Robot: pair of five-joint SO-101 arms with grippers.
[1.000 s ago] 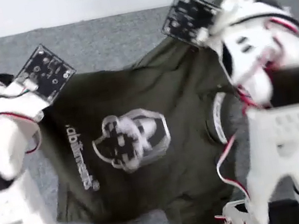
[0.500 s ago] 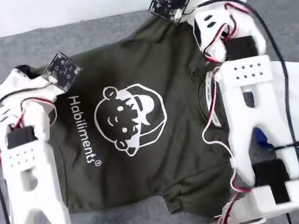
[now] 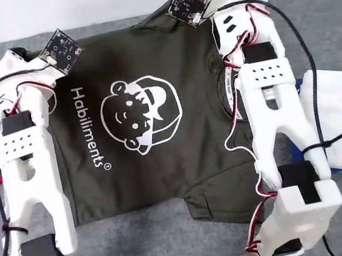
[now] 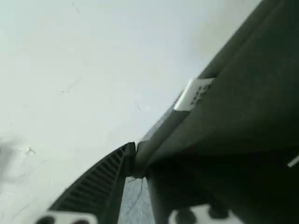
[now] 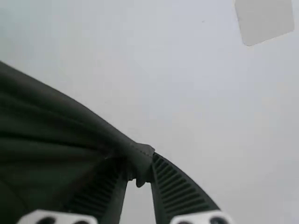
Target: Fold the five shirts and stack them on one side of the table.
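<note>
Dark shirt (image 3: 142, 181) pulled farther back, left fingers (image 4: 100, 183) and right fingers (image 5: 178, 187) clamping its edge, close-up in wrist views

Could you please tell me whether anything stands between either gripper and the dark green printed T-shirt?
Nothing visible does. The left gripper and the right gripper are each shut on an edge of the dark green printed T-shirt, with the fabric pinched directly between their fingers.
</note>
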